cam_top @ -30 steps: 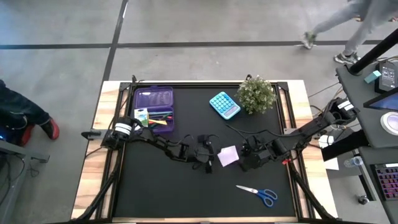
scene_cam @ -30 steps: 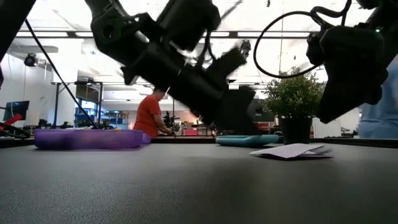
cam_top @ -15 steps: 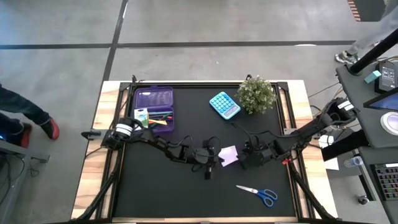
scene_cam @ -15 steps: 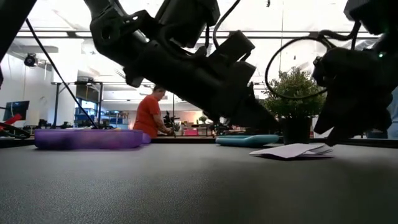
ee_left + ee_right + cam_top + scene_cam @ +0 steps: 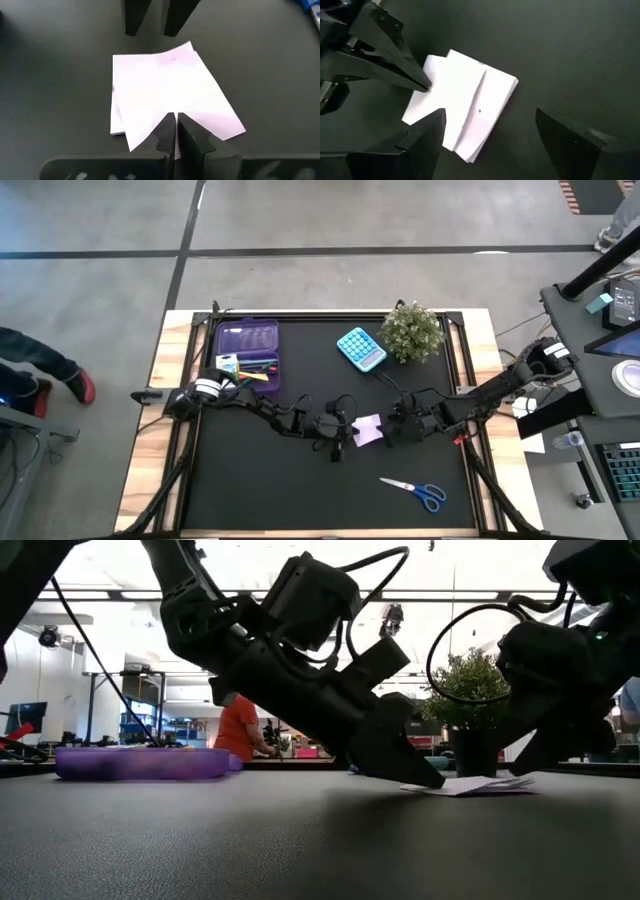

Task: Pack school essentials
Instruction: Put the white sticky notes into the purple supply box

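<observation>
A pale lilac paper square (image 5: 368, 428), a few loose sheets, lies flat on the black mat at mid-table. My left gripper (image 5: 176, 127) is shut, its tips down on the paper's left part. In the low view the left gripper (image 5: 425, 777) slants down onto the sheet (image 5: 470, 783). My right gripper (image 5: 490, 112) stands open just off the paper's right side, one finger on either side of that edge; I cannot tell whether it touches. Blue-handled scissors (image 5: 415, 492) lie near the front right. Pens and a green-white pack sit in the purple case (image 5: 248, 350). My left gripper presses its shut fingertips (image 5: 422, 82) down on the paper's top sheet near its left edge (image 5: 165, 112). The fingers slant down from the table's left. The paper lies flat on the mat beneath them.
A teal calculator (image 5: 360, 348) and a small potted plant (image 5: 412, 330) stand at the back right of the mat. The wooden table frame (image 5: 160, 430) borders the mat. In the low view, a person in orange (image 5: 240, 725) is in the room beyond.
My left gripper has gone toward the table's right and down, its shut tips landing on the paper's left part. My right gripper has sunk a little toward the paper's right side. The paper has stayed where it was.
</observation>
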